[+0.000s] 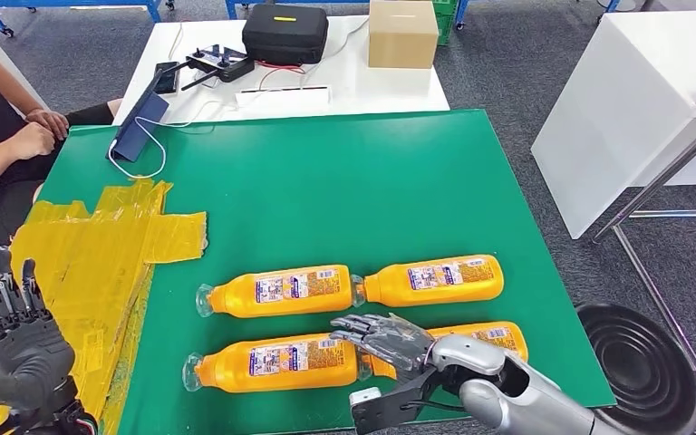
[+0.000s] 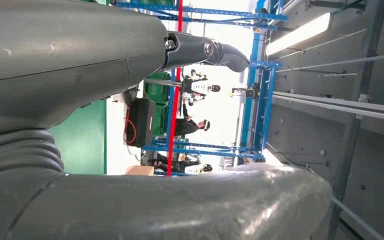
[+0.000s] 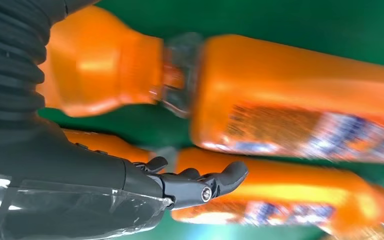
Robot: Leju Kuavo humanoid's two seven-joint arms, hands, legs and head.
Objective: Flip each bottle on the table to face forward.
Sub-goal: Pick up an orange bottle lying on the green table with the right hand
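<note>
Several orange bottles lie on their sides on the green table [image 1: 326,181], labels up. The back row has a left bottle [image 1: 276,291] and a right bottle [image 1: 435,280]. The front row has a left bottle [image 1: 276,362] and a right bottle [image 1: 494,334], partly hidden by my right hand [image 1: 382,337]. That hand hovers, fingers spread, over the gap between the two front bottles and holds nothing. In the right wrist view its fingers [image 3: 200,182] stretch over a blurred orange bottle [image 3: 300,100]. My left hand [image 1: 4,326] is raised at the front left, fingers apart and empty.
Yellow tape patches [image 1: 100,245] cover the table's left part. A person's arms [image 1: 18,136] rest at the far left corner. A tablet [image 1: 138,122] with a white cable lies at the back. Behind stands a white table with a black case [image 1: 285,33] and cardboard box [image 1: 402,33].
</note>
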